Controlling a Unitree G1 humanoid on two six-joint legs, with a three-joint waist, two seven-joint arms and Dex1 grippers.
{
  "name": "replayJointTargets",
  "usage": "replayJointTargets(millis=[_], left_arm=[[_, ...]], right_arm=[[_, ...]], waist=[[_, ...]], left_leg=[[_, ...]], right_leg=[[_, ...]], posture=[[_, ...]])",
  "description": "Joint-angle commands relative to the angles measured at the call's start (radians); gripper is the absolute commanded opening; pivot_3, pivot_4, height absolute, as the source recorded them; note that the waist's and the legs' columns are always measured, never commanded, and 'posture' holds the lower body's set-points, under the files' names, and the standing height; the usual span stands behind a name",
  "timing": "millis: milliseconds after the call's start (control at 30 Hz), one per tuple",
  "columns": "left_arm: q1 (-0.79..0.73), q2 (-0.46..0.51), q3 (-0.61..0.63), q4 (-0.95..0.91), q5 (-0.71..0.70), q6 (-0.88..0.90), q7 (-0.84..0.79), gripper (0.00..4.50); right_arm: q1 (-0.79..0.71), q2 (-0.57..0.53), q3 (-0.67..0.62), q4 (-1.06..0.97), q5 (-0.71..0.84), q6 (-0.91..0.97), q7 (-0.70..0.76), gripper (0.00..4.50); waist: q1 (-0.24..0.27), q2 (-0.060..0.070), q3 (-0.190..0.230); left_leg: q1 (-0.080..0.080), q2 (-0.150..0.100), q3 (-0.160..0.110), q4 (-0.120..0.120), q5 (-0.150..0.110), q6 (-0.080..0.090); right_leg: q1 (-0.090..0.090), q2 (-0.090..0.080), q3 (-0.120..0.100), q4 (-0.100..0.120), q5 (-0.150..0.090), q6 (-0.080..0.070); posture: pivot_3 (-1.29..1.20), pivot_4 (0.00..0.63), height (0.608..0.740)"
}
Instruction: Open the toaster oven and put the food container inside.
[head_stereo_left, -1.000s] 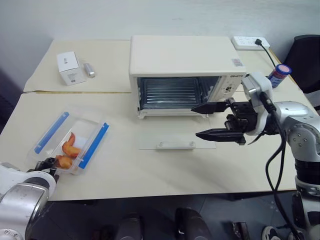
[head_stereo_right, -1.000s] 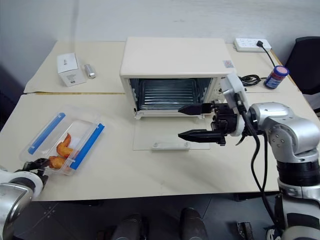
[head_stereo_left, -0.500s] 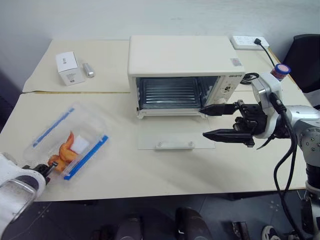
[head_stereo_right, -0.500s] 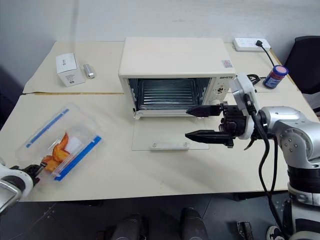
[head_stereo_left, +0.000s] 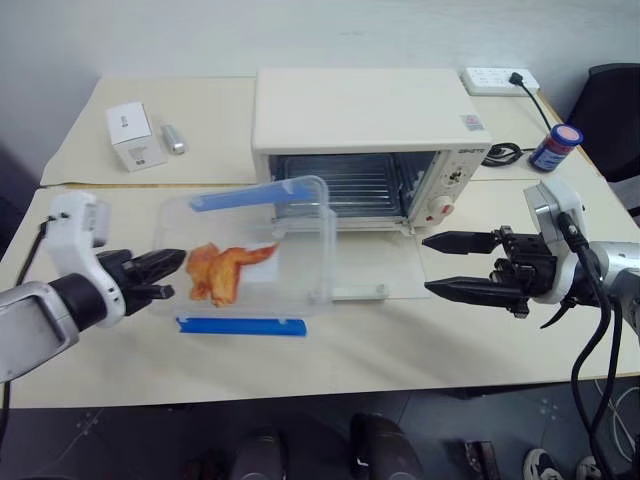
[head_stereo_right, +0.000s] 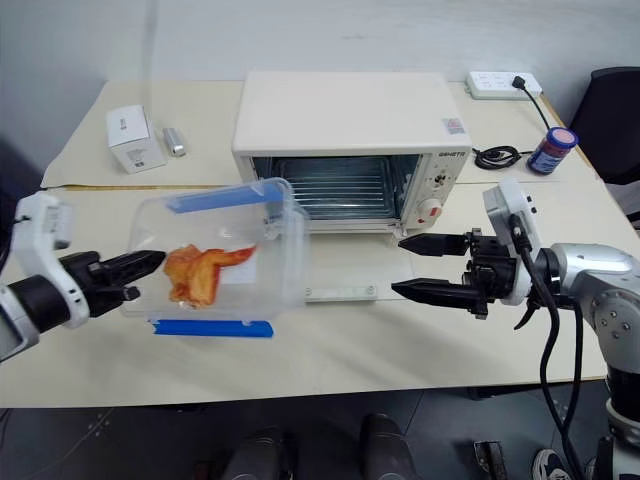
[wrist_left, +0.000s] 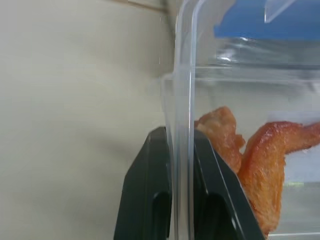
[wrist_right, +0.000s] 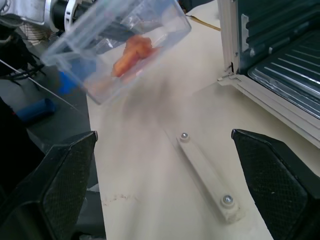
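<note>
The food container (head_stereo_left: 262, 258), a clear box with blue clips and orange fried food (head_stereo_left: 222, 270) inside, hangs somewhat tilted above the table, in front of the oven's left half. My left gripper (head_stereo_left: 172, 272) is shut on its left rim; the left wrist view shows both fingers (wrist_left: 145, 195) pinching the clear wall (wrist_left: 182, 75). The cream toaster oven (head_stereo_left: 365, 115) stands behind with its glass door (head_stereo_left: 375, 262) folded flat on the table and its rack (head_stereo_left: 345, 180) showing. My right gripper (head_stereo_left: 427, 264) is open and holds nothing, right of the door.
A small white cardboard box (head_stereo_left: 132, 136) and a silver cylinder (head_stereo_left: 174, 139) sit at the back left. A power strip (head_stereo_left: 500, 79) and a blue jar (head_stereo_left: 555, 147) are at the back right, beside a black chair (head_stereo_left: 615, 105).
My left gripper shut on the container's rim, lifted it off the table and swung it right toward the oven, tilting it somewhat. The right gripper drew back rightward, still open.
</note>
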Motion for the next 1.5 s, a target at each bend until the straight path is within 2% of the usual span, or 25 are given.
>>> replayJointTargets(millis=[33,67,133,200,233,333,433,500,633,800,1067,1133,1200,1300,1467,1500], left_arm=[[-0.198,0.025,-0.195,0.042,-0.002,0.022,0.004,0.19],[-0.275,0.022,-0.264,0.057,0.006,0.042,0.005,0.19],[-0.482,-0.053,-0.438,0.110,0.018,0.103,0.057,0.19],[-0.625,-0.121,-0.550,0.174,0.053,0.160,0.094,0.19],[-0.658,-0.135,-0.573,0.194,0.061,0.177,0.103,0.19],[-0.813,-0.276,-0.682,0.330,0.165,0.245,0.130,0.19],[-0.878,-0.359,-0.714,0.426,0.247,0.301,0.142,0.19],[-0.904,-0.405,-0.713,0.472,0.306,0.328,0.136,0.19],[-0.949,-0.489,-0.683,0.528,0.398,0.362,0.098,1.33],[-0.952,-0.517,-0.590,0.493,0.429,0.394,-0.013,2.80],[-0.902,-0.449,-0.356,0.388,0.407,0.364,-0.188,2.80],[-0.867,-0.424,-0.269,0.363,0.372,0.349,-0.290,2.80],[-0.807,-0.384,-0.181,0.317,0.365,0.341,-0.471,2.41],[-0.686,-0.291,-0.110,0.249,0.408,0.369,-0.792,1.61],[-0.516,-0.157,-0.114,0.161,0.534,0.352,-1.231,0.03],[-0.488,-0.139,-0.129,0.141,0.577,0.329,-1.300,0.00]], right_arm=[[0.033,-0.030,-0.087,-0.040,0.023,-0.019,-0.010,4.50],[0.047,-0.032,-0.103,-0.047,0.028,-0.018,-0.016,4.50],[0.098,-0.038,-0.147,-0.061,0.031,-0.021,-0.017,4.50],[0.136,-0.038,-0.173,-0.079,0.034,-0.027,-0.023,4.50],[0.144,-0.038,-0.177,-0.085,0.037,-0.030,-0.027,4.50],[0.198,-0.022,-0.229,-0.118,0.059,-0.033,-0.060,4.50],[0.243,-0.013,-0.260,-0.146,0.074,-0.041,-0.082,4.50],[0.265,-0.008,-0.275,-0.161,0.083,-0.047,-0.095,4.50],[0.302,-0.001,-0.290,-0.173,0.074,-0.071,-0.124,4.50],[0.338,-0.011,-0.300,-0.170,0.068,-0.094,-0.128,4.50],[0.330,-0.025,-0.265,-0.133,0.031,-0.136,-0.117,4.50],[0.313,-0.032,-0.260,-0.128,0.043,-0.131,-0.111,4.50],[0.301,-0.041,-0.253,-0.132,0.059,-0.122,-0.098,4.50],[0.294,-0.050,-0.246,-0.153,0.108,-0.094,-0.079,3.87],[0.327,-0.048,-0.231,-0.237,0.189,-0.053,-0.082,2.09],[0.341,-0.046,-0.227,-0.259,0.202,-0.047,-0.085,1.80]], waist=[[0.002,0.000,0.000],[0.004,0.000,0.000],[0.014,0.000,0.000],[0.023,0.000,0.000],[0.027,0.000,0.000],[0.029,0.000,0.000],[0.028,0.000,0.001],[0.027,0.000,0.001],[0.029,0.000,0.001],[0.029,-0.001,0.001],[0.024,0.000,0.001],[0.026,-0.001,0.001],[0.025,0.000,0.001],[0.023,0.000,0.001],[0.029,0.000,0.001],[0.029,-0.001,0.001]], left_leg=[[0.000,0.000,0.000,-0.001,0.000,0.000],[0.000,0.000,0.000,-0.001,0.000,-0.001],[0.000,0.001,0.001,-0.001,0.001,-0.002],[0.000,0.001,0.001,-0.001,0.001,-0.002],[0.000,0.001,0.001,-0.001,0.002,-0.003],[-0.001,0.001,0.001,-0.001,0.002,-0.002],[-0.003,0.001,0.001,0.000,0.003,-0.002],[-0.002,0.001,0.001,0.000,0.003,-0.002],[-0.002,0.001,0.001,0.001,0.004,-0.003],[-0.002,0.001,0.000,0.005,0.005,-0.003],[-0.002,0.002,0.000,0.005,0.005,-0.003],[-0.002,0.002,0.000,0.006,0.005,-0.003],[-0.002,0.002,0.000,0.006,0.005,-0.003],[-0.002,0.002,0.001,0.004,0.005,-0.003],[-0.002,0.002,0.001,0.003,0.005,-0.003],[-0.002,0.002,0.000,0.003,0.005,-0.003]], right_leg=[[0.000,0.000,0.001,0.000,0.000,0.000],[0.000,0.001,0.001,0.000,0.000,0.000],[0.000,0.004,0.001,-0.001,0.000,0.001],[0.001,0.005,0.002,-0.002,0.001,0.002],[0.001,0.006,0.002,-0.001,0.002,0.003],[0.001,0.007,0.003,-0.001,0.004,0.008],[0.001,0.008,0.003,-0.003,0.005,0.010],[0.001,0.008,0.003,-0.003,0.006,0.010],[0.002,0.008,0.003,-0.003,0.006,0.011],[0.003,0.008,0.003,-0.003,0.006,0.011],[0.002,0.008,0.004,-0.002,0.006,0.011],[0.002,0.008,0.004,-0.002,0.006,0.011],[0.002,0.008,0.004,-0.002,0.006,0.011],[0.002,0.008,0.003,-0.001,0.006,0.011],[0.001,0.008,0.003,-0.003,0.006,0.011],[0.001,0.008,0.003,-0.004,0.006,0.011]], posture=[[0.00,0.150,0.740],[0.00,0.150,0.740],[0.00,0.150,0.740],[0.00,0.150,0.740],[0.00,0.150,0.740],[0.00,0.150,0.740],[0.00,0.150,0.740],[0.00,0.150,0.740],[0.00,0.150,0.740],[0.00,0.150,0.740],[0.00,0.150,0.740],[0.00,0.150,0.740],[0.00,0.150,0.740],[0.00,0.150,0.740],[0.00,0.150,0.740],[0.00,0.150,0.740]])
